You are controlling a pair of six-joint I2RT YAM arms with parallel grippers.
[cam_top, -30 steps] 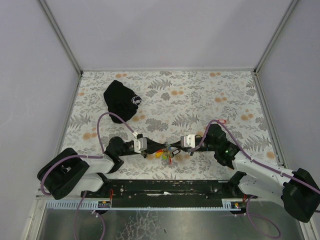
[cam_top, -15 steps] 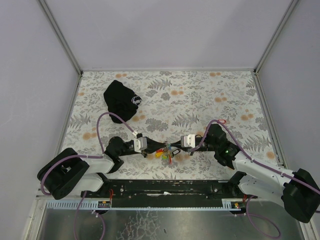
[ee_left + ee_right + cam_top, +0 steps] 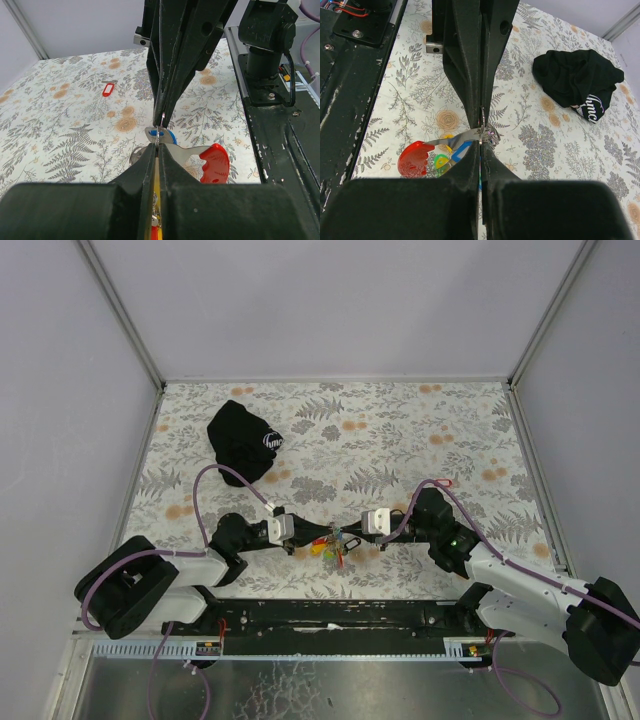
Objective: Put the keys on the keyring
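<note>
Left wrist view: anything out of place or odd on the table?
One red tag lies alone on the floral table, well apart from the bunch of keys near the front edge. Nothing looks spilled or damaged.

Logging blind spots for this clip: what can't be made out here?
Top view: the keys are too small, one coloured clump between the left gripper and right gripper.
Left wrist view: the left gripper's own fingers hide much of the bunch.
Right wrist view: whether any key is threaded yet is too fine to tell.
</note>
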